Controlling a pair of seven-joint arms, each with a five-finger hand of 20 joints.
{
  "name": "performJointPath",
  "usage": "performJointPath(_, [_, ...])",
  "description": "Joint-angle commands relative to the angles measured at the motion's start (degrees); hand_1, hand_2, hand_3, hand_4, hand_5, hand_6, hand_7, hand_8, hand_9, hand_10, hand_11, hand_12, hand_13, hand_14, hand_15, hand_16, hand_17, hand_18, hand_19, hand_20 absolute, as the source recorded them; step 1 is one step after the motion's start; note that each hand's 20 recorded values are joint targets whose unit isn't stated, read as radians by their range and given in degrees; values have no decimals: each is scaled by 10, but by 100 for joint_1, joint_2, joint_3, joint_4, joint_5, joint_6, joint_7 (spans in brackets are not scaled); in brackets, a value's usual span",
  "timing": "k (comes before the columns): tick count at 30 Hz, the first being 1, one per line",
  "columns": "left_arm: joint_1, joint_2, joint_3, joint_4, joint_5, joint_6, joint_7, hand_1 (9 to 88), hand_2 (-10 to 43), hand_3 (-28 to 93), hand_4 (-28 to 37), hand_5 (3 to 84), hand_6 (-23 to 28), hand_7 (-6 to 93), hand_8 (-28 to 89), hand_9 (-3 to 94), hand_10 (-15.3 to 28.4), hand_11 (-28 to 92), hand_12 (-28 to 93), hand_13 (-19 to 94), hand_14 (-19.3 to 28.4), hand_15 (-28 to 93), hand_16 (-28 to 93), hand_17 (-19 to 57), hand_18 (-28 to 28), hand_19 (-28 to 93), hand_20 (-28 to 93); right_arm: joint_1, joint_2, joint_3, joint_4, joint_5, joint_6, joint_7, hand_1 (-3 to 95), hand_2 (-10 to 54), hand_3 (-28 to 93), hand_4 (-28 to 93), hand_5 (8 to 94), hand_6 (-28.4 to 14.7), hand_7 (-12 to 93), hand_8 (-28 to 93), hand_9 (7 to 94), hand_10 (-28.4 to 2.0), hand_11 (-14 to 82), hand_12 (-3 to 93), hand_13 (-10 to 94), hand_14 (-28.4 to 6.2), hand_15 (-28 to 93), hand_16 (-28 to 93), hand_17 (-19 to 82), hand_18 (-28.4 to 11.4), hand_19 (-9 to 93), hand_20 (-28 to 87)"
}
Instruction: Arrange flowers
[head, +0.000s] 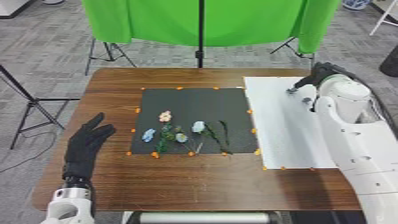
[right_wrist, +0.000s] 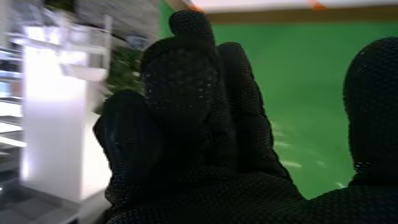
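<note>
And the right hand (head: 325, 72) is released, empty, by the white sheet (head: 284, 130), flowers (head: 165, 116) to its left on the black mat (head: 213, 102), picking seemingly the step, next wanting a gentle stem pinch.

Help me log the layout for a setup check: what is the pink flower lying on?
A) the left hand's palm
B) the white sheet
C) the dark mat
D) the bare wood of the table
C: in the head view, the pink flower lies within the orange-marked edges of the dark mat, between the left hand and the white sheet.
</note>
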Motion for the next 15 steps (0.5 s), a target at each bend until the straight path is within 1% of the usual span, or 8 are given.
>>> performJointPath(1, [60, -64, -5, 8, 36, -40, -18, 199, 8, 654, -255, 430, 36, 94, -43, 469, 137, 210, 169, 378, 164, 206, 68, 51, 143, 101, 256, -282, -354, 233, 399, -414, 321, -79, 282, -85, 571, -107, 580, -10, 86, -58, 754, -157, 147, 192, 848, -63, 573, 326, 583, -128, 932, 531])
performJointPath(4, [64, -76, 5, 8, 19, -23, -11, 199, 8, 653, -255, 430, 36, 95, -42, 468, 136, 210, 169, 377, 164, 205, 68, 51, 143, 102, 256, -334, -414, 307, 498, -556, 521, -198, 293, -91, 581, -112, 585, -6, 94, -60, 758, -150, 153, 193, 853, -57, 575, 324, 586, -127, 932, 530])
performJointPath(10, [53, -80, 14, 18, 32, -43, -17, 200, 9, 652, -255, 430, 36, 95, -43, 467, 137, 209, 168, 378, 164, 205, 68, 51, 143, 102, 256, -436, -513, 384, 635, -613, 923, -287, 313, -95, 593, -123, 587, -6, 101, -63, 761, -143, 156, 191, 861, -49, 574, 322, 590, -124, 932, 531])
performJointPath(13, [71, -94, 4, 12, 31, -52, -16, 201, 9, 651, -254, 430, 36, 95, -42, 468, 137, 209, 169, 378, 164, 205, 68, 51, 143, 103, 257, -506, -560, 402, 726, -709, 1000, -294, 349, -95, 595, -130, 597, 0, 117, -66, 768, -135, 162, 190, 867, -45, 573, 321, 594, -122, 932, 531])
performJointPath(15, [75, -98, -2, 11, 30, -48, -20, 201, 9, 651, -253, 430, 36, 94, -43, 468, 137, 209, 168, 378, 165, 205, 68, 51, 143, 102, 256, -582, -570, 407, 776, -633, 1206, -266, 401, -95, 608, -135, 616, 6, 130, -70, 783, -132, 168, 189, 873, -41, 572, 321, 599, -119, 932, 531])
